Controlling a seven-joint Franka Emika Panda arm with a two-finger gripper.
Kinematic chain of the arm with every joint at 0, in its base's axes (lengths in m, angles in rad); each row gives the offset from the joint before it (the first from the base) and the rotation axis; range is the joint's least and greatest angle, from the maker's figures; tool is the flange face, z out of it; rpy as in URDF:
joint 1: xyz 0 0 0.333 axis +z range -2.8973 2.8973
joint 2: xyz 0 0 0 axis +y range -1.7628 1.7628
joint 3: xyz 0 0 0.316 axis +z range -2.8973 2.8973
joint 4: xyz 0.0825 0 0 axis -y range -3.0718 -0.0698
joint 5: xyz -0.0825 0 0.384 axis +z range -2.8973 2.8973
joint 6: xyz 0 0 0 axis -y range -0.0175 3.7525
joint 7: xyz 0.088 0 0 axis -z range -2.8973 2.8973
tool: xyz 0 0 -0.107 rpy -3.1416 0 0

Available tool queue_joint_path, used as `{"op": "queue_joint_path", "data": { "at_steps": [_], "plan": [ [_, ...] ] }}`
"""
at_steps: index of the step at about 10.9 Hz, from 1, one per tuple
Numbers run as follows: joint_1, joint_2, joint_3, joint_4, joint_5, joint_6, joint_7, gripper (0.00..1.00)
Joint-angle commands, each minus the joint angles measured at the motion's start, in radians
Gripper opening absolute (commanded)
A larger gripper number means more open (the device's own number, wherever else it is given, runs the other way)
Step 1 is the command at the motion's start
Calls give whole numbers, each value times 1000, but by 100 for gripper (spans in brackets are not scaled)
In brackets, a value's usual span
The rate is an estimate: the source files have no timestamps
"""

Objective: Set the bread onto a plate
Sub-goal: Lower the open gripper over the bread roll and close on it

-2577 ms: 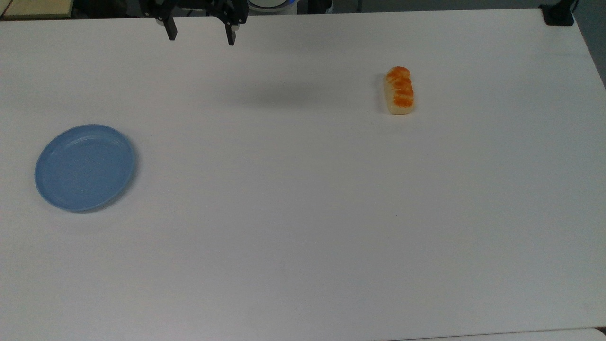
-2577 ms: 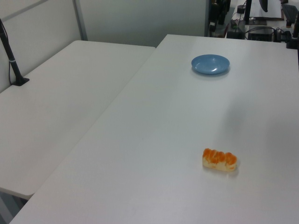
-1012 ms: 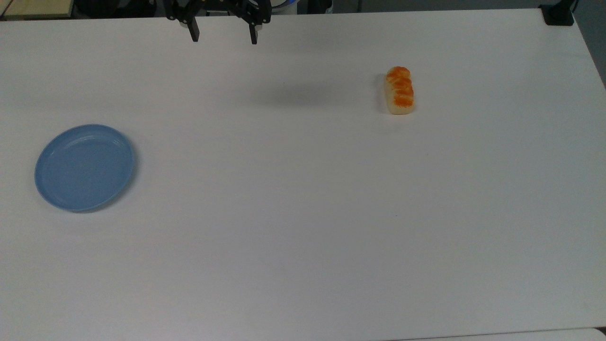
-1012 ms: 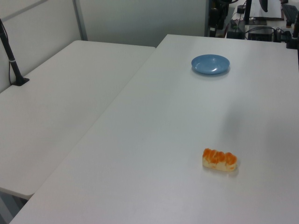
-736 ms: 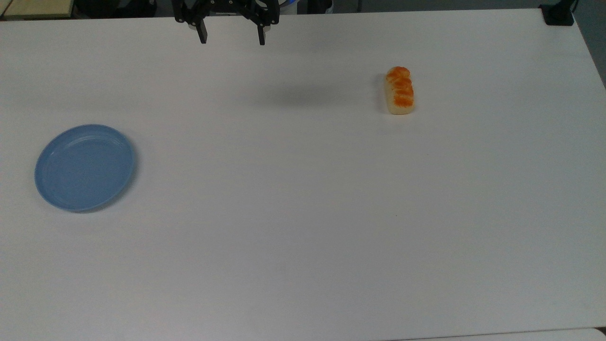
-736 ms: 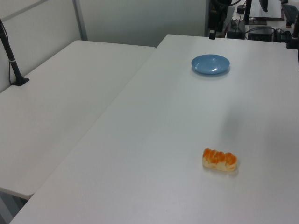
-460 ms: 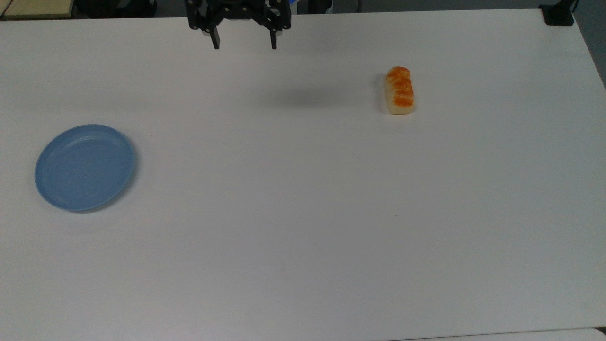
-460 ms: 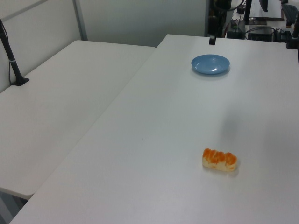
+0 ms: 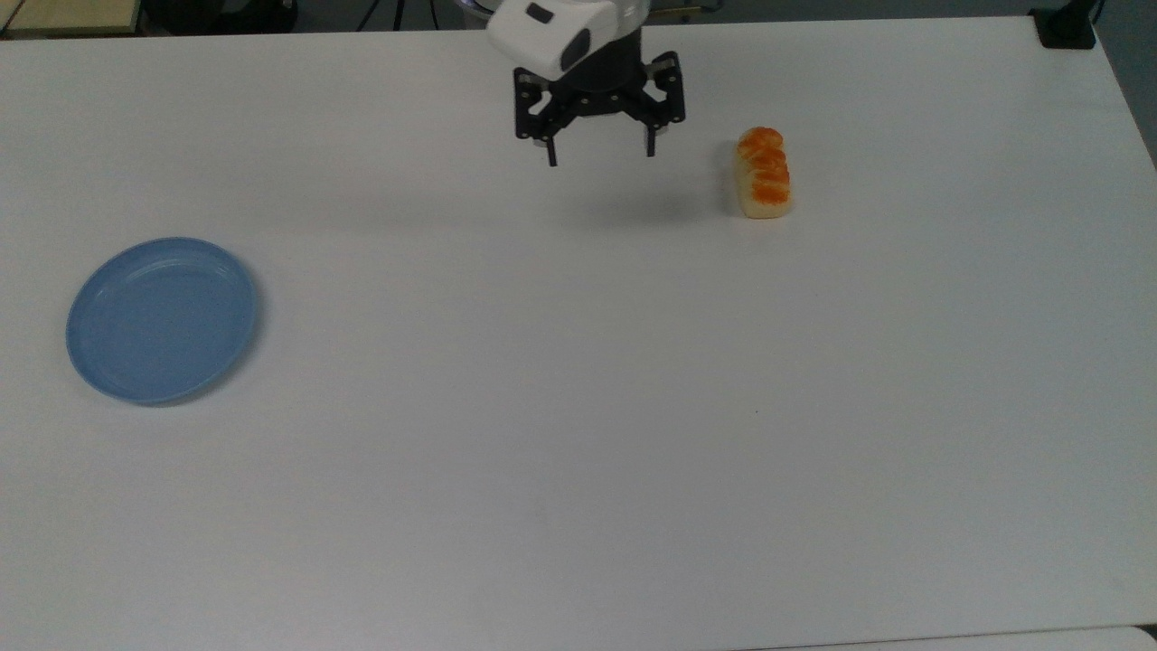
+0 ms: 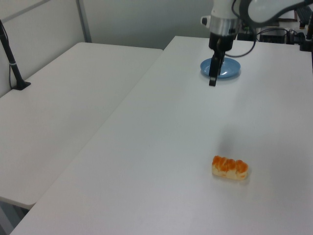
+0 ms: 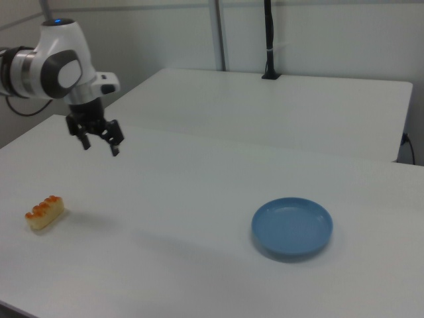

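Note:
The bread (image 9: 764,172), a small loaf with an orange-brown top, lies on the white table (image 9: 578,407) at the top view's upper right. My gripper (image 9: 600,155) hangs open above the table just to the bread's left in the top view, with nothing between its fingers. The empty light-blue plate (image 9: 163,318) sits far off at the top view's left. In the left view the gripper (image 10: 213,81) hangs in front of the plate (image 10: 230,68), and the bread (image 10: 230,167) lies nearer the camera. In the right view the gripper (image 11: 101,148) is above and right of the bread (image 11: 45,211); the plate (image 11: 292,227) lies toward the right.
A second white table (image 10: 63,112) adjoins this one on the left view's left, with a black clamped post (image 10: 12,63) on it. A black clamp (image 9: 1067,27) sits at the top view's upper right corner. Desks with equipment (image 10: 274,29) stand behind.
The gripper has moved from the top view's upper edge down and to the right, close to the bread, staying open. Bread and plate have not moved.

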Motion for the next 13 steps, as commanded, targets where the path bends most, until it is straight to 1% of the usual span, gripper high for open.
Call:
{"op": "queue_joint_path", "data": {
  "at_steps": [1,4,7,9,10,13],
  "plan": [
    [-15,-31,159,-101,18,64,106,100],
    [-7,-40,318,-176,12,70,248,100],
    [-3,-31,400,-265,4,167,400,100],
    [-3,-5,408,-265,3,175,451,100],
    [2,11,409,-265,-11,184,469,100],
    [3,71,411,-256,-85,216,538,100]
  ]
}}
